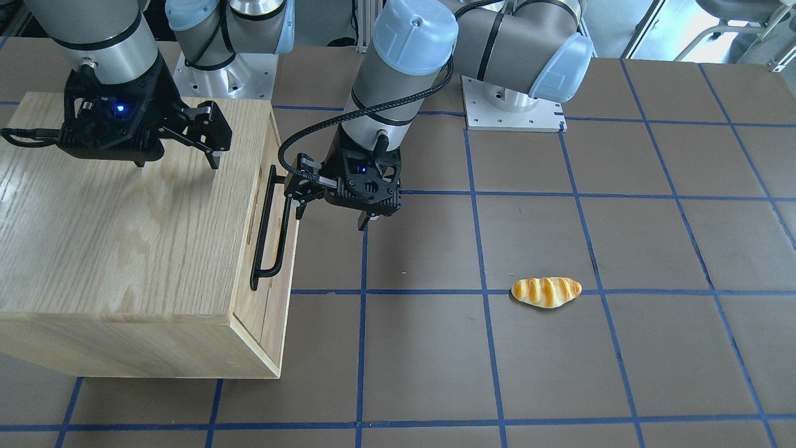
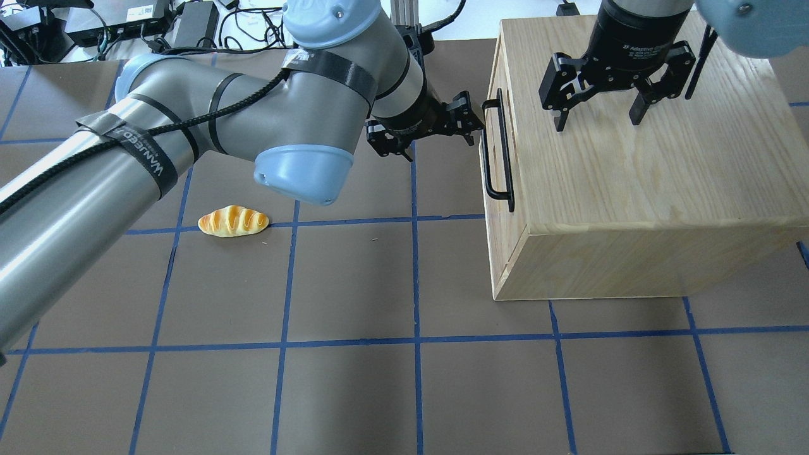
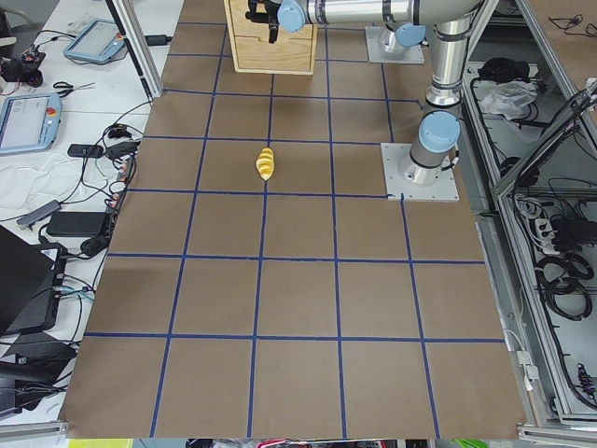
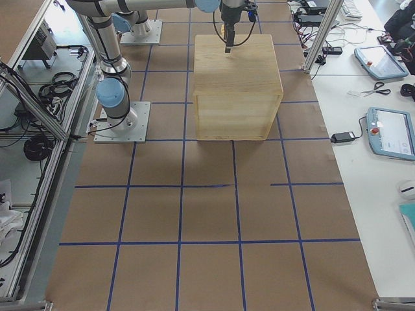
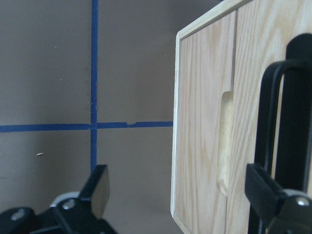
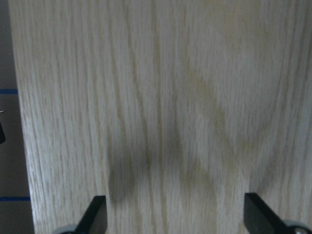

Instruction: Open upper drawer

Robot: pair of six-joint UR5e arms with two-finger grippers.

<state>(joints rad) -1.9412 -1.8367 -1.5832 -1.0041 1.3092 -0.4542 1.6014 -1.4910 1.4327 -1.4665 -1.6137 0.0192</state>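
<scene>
Upper drawer: sitting in the wooden box right beside the left tool, looking shut or nearly so. Getting ready to grab, lining up on the black handle. Next: closing around the bar, squeezing, pulling straight out. Left tool: gaping wide, holding nothing, one finger just beside the handle. Right tool: gaping wide too, hanging over the box top.

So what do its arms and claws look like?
The left arm and right arm are silver-grey tubes with pale blue joint caps; a black braided cable is strapped along the left. The left gripper and right gripper are black.
</scene>
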